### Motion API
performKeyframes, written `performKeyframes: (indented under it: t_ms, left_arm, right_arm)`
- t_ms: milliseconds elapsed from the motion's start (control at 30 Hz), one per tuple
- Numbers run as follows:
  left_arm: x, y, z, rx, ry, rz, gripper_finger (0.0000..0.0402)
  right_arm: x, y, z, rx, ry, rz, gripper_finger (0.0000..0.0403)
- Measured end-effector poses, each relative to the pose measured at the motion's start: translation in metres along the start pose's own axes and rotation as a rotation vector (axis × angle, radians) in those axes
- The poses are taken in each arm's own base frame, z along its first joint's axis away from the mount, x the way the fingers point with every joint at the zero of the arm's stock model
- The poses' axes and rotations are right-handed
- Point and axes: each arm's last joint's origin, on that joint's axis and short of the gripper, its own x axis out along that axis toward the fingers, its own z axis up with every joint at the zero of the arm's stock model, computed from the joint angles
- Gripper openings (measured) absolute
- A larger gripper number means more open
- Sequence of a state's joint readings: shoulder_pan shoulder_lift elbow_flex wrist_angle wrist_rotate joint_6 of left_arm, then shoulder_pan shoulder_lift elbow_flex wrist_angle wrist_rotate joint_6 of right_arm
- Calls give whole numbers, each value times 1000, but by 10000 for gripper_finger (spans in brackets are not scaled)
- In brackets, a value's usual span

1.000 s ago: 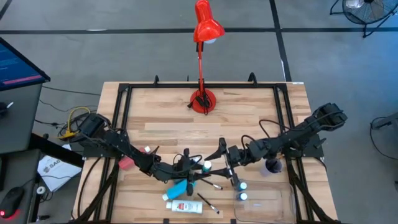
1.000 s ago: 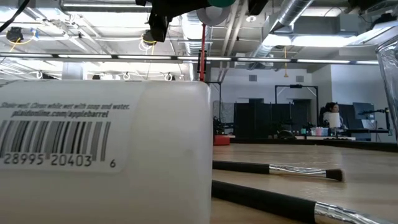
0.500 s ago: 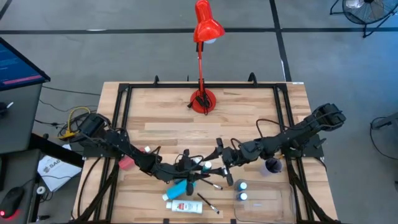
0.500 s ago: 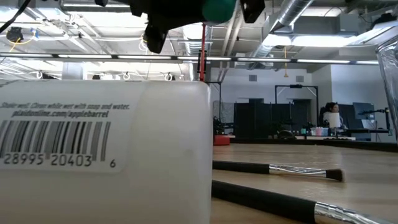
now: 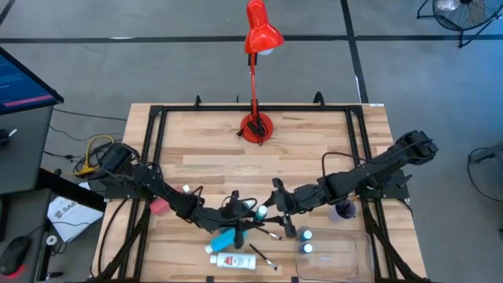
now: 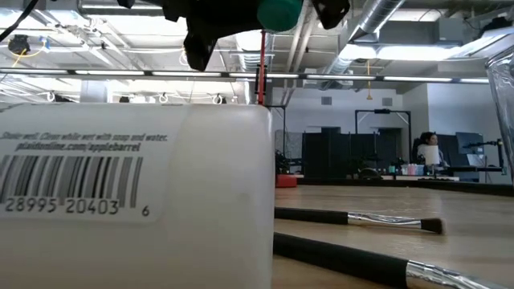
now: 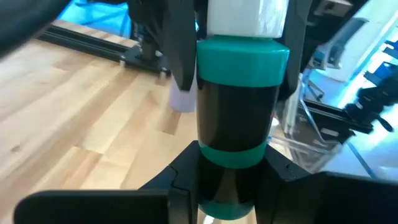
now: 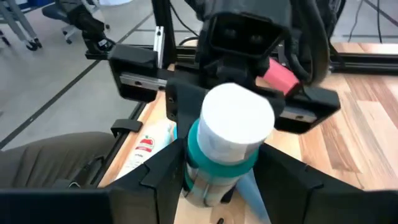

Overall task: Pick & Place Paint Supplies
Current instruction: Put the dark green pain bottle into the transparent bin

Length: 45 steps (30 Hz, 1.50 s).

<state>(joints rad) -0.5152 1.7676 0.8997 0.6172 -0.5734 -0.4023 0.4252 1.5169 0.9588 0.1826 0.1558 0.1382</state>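
Observation:
A teal paint bottle [image 5: 259, 211] with a white cap is held in the air over the table's middle, standing about upright with its cap up. My left gripper [image 5: 250, 212] comes in from the left and is shut on it. My right gripper [image 5: 273, 207] meets it from the right and is part open around its cap end. In the low view the bottle [image 6: 279, 12] shows high above the table. A blue tube [image 5: 228, 236], a white red-labelled tube [image 5: 233, 260] and thin brushes [image 5: 264, 257] lie on the wood below. My left gripper pinches the bottle's base end, at the dark label [image 7: 233, 171], between its two fingers. It comes level from the table's left, and the bottle stands upright across the fingers, lifted clear. My right gripper has its fingers [image 8: 169, 163] on both sides of the teal shoulder [image 8: 200, 155] just under the white cap [image 8: 239, 118]. It comes level from the table's right, with the cap facing up.
Two white-capped bottles [image 5: 305, 241] stand in the clear tray [image 5: 346, 255] near the right front. The lilac cup [image 5: 343, 210] sits under my right arm. The red lamp's base [image 5: 256, 127] stands at the far middle. A pink-red bottle [image 5: 159, 206] lies by my left arm.
My right gripper has moved down and turned at the cap end of the teal bottle. My left gripper has kept the bottle lifted in about the same place.

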Motion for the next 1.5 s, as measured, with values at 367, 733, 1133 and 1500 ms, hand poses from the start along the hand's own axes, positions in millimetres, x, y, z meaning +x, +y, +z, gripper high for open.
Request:
performKeyframes:
  t_ms: [367, 733, 1133, 1500]
  left_arm:
    - [0, 1, -2, -11, 26, -6, 67]
    - [0, 1, -3, -7, 26, 2, 67]
    - [0, 1, -4, -3, 32, 4, 70]
    - [-3, -1, -3, 4, 41, -5, 141]
  right_arm:
    - [1, -4, 4, 19, -31, -5, 185]
    - [1, -4, 1, 26, 0, 4, 176]
    - [2, -4, -1, 22, 7, 12, 135]
    - [2, -4, -1, 17, 13, 13, 130]
